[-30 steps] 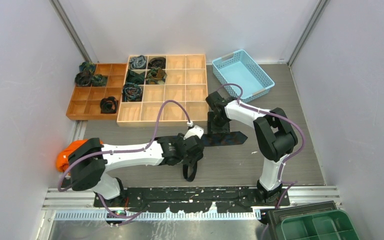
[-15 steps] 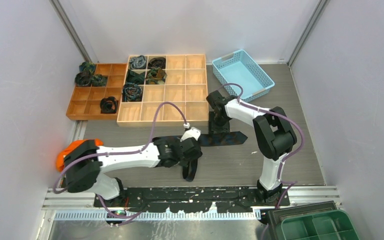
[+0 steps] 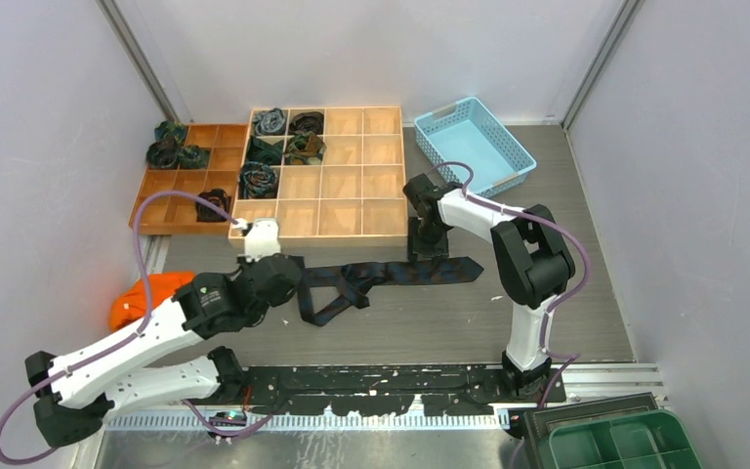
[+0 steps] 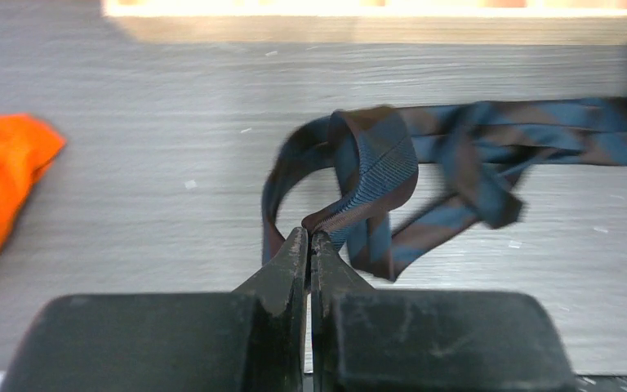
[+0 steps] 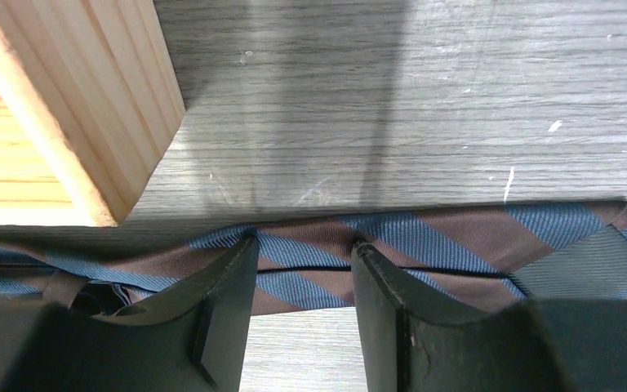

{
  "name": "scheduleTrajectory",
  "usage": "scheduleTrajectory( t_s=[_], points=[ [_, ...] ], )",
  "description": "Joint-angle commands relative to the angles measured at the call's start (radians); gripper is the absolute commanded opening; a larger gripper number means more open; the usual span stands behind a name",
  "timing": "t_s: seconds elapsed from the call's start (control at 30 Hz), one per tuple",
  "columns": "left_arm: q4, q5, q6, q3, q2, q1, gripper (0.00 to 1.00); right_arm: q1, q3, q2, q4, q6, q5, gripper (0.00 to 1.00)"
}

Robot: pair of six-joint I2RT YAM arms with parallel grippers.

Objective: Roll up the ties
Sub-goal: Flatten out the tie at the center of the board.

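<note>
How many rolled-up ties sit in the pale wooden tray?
5, all in the pale tray's left columns: two ties in the back row, two in the second, one in the third. None seems hidden.

A long dark striped fabric necktie lies across the middle of the grey table, bunched into loops at the left gripper. The right gripper stands on its right part. Coiled dark ties sit in a pale wooden compartment tray at the far edge.

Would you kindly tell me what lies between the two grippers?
The striped tie runs from the left gripper to the right gripper, seen in the top view.
</note>
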State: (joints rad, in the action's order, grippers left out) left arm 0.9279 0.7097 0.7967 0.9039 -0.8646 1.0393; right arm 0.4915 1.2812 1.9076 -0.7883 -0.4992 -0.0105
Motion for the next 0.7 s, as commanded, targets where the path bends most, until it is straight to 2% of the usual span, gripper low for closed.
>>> scheduleTrajectory(
  t_s=[0.0, 0.07, 0.13, 0.2, 0.27, 0.37, 0.4, 0.47, 0.53, 0.67],
  points=[
    [0.305, 0.189, 0.214, -0.015, 0.06, -0.055, 0.0, -0.01, 0.019, 0.058, 0.113, 0.017, -0.034, 0.52],
    [0.414, 0.249, 0.322, -0.002, 0.1, -0.067, 0.0, -0.01, 0.025, 0.051, 0.107, 0.018, -0.042, 0.52],
    [0.539, 0.301, 0.471, 0.014, 0.135, -0.068, 0.08, -0.009, 0.026, 0.035, 0.104, 0.014, -0.05, 0.53],
    [0.563, 0.316, 0.504, 0.022, 0.166, -0.068, 0.31, -0.008, 0.019, -0.002, 0.106, 0.004, -0.076, 0.56],
    [0.58, 0.319, 0.545, 0.027, 0.192, -0.068, 0.41, 0.003, 0.0, -0.068, 0.117, 0.001, -0.106, 0.61],
    [0.525, 0.321, 0.492, 0.026, 0.234, -0.068, 0.7, 0.037, -0.024, -0.183, 0.122, 0.006, -0.132, 0.7],
    [0.5, 0.323, 0.477, 0.029, 0.249, -0.068, 0.73, 0.051, -0.027, -0.217, 0.12, 0.007, -0.133, 0.72],
    [0.455, 0.33, 0.438, 0.041, 0.266, -0.069, 0.74, 0.101, -0.025, -0.273, 0.115, 0.016, -0.131, 0.73],
    [0.399, 0.336, 0.388, 0.052, 0.276, -0.068, 0.68, 0.178, -0.02, -0.305, 0.114, 0.033, -0.134, 0.73],
    [0.307, 0.332, 0.282, 0.085, 0.272, -0.069, 0.28, 0.318, -0.002, -0.277, 0.152, 0.036, -0.057, 0.71]
  ],
)
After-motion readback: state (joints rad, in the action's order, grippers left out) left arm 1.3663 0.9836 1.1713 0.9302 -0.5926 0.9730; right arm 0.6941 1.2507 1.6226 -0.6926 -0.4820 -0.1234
